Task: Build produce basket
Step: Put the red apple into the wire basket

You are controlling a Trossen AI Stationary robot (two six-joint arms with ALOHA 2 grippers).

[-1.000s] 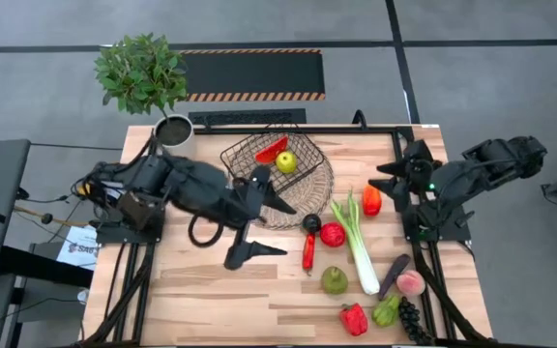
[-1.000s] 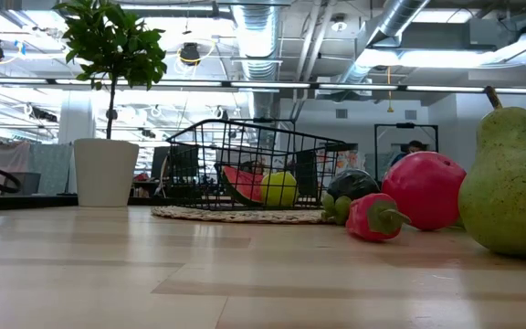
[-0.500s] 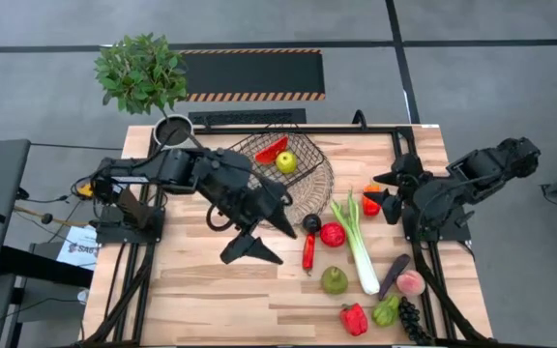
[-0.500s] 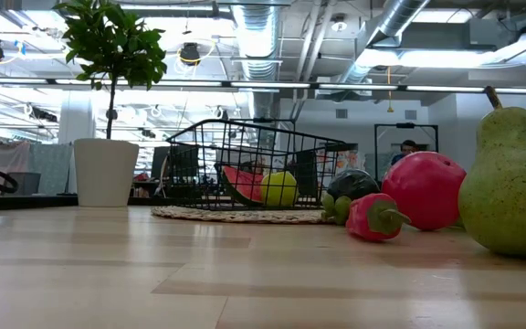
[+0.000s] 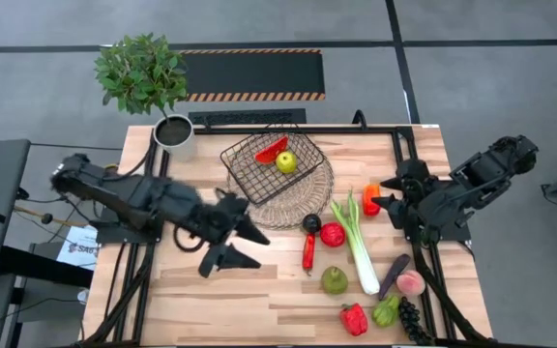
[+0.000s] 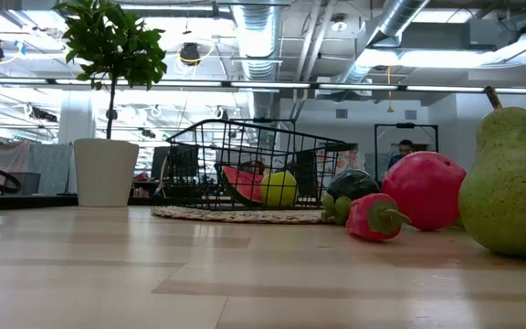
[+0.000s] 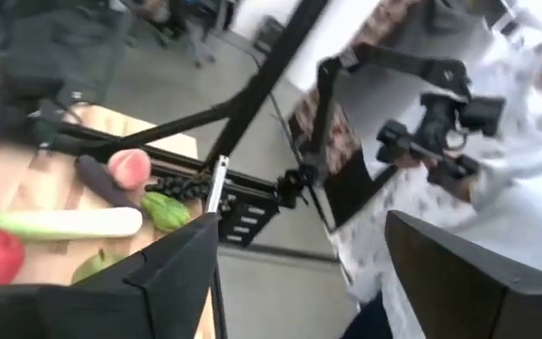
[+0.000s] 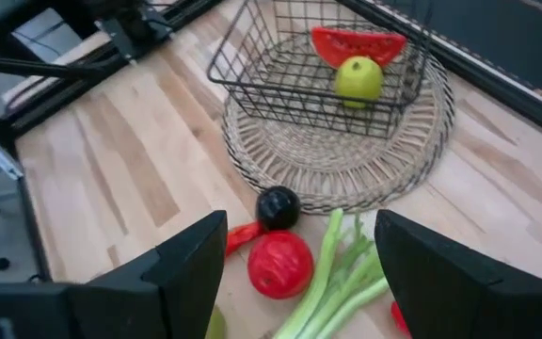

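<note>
Left claw: my left gripper (image 5: pixel 230 244) is hovering over bare table (image 5: pixel 191 290) near the wicker tray (image 5: pixel 309 198), fingers spread, grasping nothing.
Right claw: my right gripper (image 5: pixel 380 190) is waiting by the orange-red pepper (image 5: pixel 371 199), fingers parted and empty.
Basket: the basket (image 5: pixel 271 166) is sitting on the wicker tray, carrying a watermelon slice (image 5: pixel 271 149) and a yellow-green apple (image 5: pixel 286 161).
Produce: a leek (image 5: pixel 358 244), a red apple (image 5: pixel 333 234), a chilli (image 5: pixel 308 251) and a pear (image 5: pixel 334 280) are lying on the table beside the tray.
</note>
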